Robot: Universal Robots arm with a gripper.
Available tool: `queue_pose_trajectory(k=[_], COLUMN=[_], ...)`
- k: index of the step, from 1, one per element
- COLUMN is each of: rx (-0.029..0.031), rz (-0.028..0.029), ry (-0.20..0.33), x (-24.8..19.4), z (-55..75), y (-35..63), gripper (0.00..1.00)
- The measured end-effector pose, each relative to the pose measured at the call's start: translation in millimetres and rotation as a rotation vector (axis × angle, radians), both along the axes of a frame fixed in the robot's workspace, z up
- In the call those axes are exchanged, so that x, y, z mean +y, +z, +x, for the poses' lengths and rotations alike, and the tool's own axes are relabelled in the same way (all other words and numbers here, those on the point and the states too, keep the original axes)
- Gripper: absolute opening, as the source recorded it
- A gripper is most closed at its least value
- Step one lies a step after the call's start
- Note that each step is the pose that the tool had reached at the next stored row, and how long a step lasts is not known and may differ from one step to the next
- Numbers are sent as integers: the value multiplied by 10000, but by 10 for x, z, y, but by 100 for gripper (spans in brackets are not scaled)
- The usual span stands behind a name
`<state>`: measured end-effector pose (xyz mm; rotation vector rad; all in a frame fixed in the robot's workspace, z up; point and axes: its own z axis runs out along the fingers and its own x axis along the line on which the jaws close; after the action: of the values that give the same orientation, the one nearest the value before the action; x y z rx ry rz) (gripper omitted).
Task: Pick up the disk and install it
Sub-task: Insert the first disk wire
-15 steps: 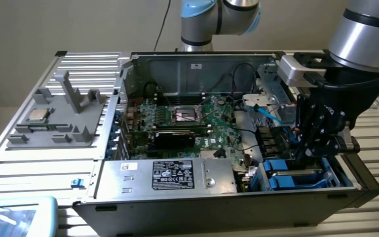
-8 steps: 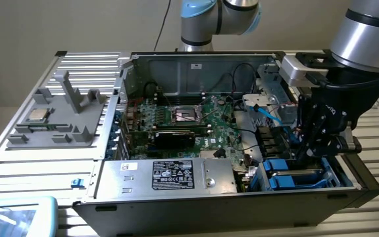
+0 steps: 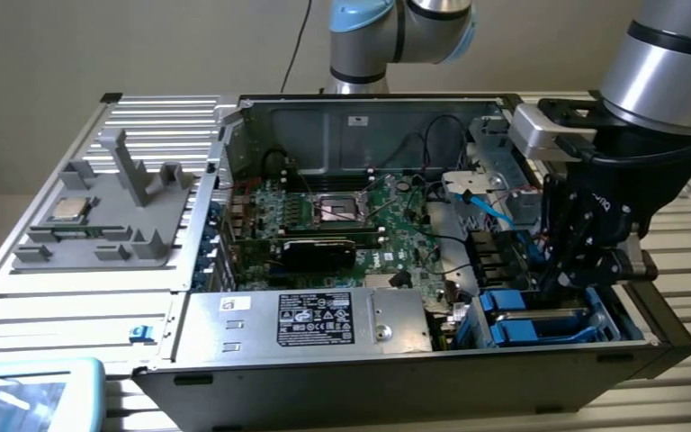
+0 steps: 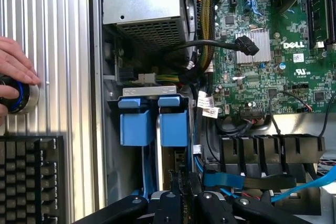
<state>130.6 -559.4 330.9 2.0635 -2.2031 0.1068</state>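
Disk point(image 4: 173, 129) and gripper point(image 4: 184, 184) meet in the drive bay point(image 4: 149, 92), which sits just beside the power supply point(image 3: 321, 319), on that box's side toward the exterior view's right. The disk stands on edge in the bay. Its blue carrier front faces away from the power supply's label side, and a second blue carrier point(image 4: 135, 127) stands touching or nearly touching it, parallel to it.

The arm reaches steeply down into the bay beside the power supply. The fingers are drawn close together, with a narrow gap between them, and as far as I can judge they pinch the thin edge of the disk rather than hang free above it.

The relation that matters is alignment. The disk lies straight ahead of the gripper along its line of reach. Its long axis runs down into the slot, and its flat faces are parallel to the neighbouring carrier. The disk looks square in its slot, not tilted against the bay wall.

I judge the pick-up done and the seating well along, since the blue front sits about level with its neighbour.

The motherboard point(image 4: 273, 35) lies beyond the power supply, apart from the fingers. A person's hand point(image 4: 13, 74) rests on a round knob point(image 4: 18, 98) well outside the case.
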Motion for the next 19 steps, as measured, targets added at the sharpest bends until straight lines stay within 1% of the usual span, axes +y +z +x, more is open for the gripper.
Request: queue_pose_trajectory(k=[5,7,8,10,11,13,14,19], rx=[-1,-5,-6,-1,-2,-4,-4,-4], rz=[3,19,-10,-36,-53,-91,-100,-102], ry=[-7,-5,-3,-5,-7,-7,-7,-7], x=[1,1,1,1,1,3,4,4], z=[1,2,3,2,0,1,0,-1], y=[-2,39,73,110,114,114,112,88], gripper=[16,16,16,18,25,25,25,25])
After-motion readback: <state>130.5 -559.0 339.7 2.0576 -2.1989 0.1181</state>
